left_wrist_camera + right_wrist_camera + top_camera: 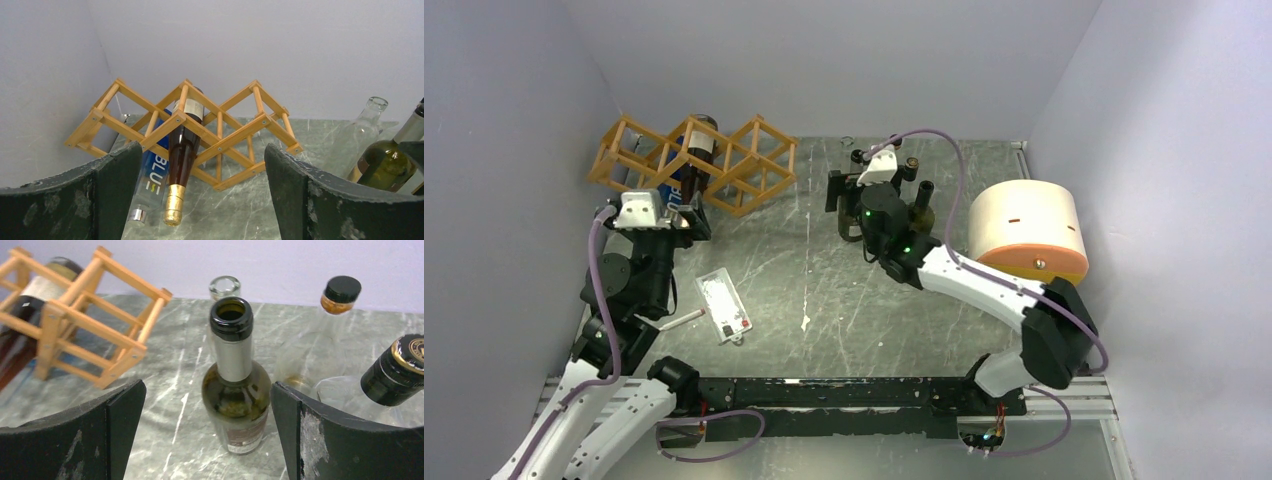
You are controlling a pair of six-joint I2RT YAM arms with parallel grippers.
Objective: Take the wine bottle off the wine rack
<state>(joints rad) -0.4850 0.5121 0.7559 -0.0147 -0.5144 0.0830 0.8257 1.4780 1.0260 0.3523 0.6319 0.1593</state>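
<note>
The orange-brown wooden wine rack (pixel 724 165) stands at the back left, and also shows in the left wrist view (pixel 230 135). A dark brown wine bottle (pixel 182 145) with a gold foil neck lies in its middle cell, neck sloping down toward me; it shows from above too (pixel 696 150). A blue bottle (pixel 150 182) lies in the cell to its left. My left gripper (pixel 202 200) is open and empty just short of the two necks. My right gripper (pixel 207 435) is open, its fingers either side of an upright uncapped green bottle (pixel 237 395) without touching it.
Several other upright bottles stand at the back middle, among them a clear one (pixel 224 290) and a black-capped one (pixel 400 372). A cream and orange cylinder (pixel 1027 230) sits at the right. A white card (pixel 723 305) and a pen (pixel 674 320) lie near the left arm.
</note>
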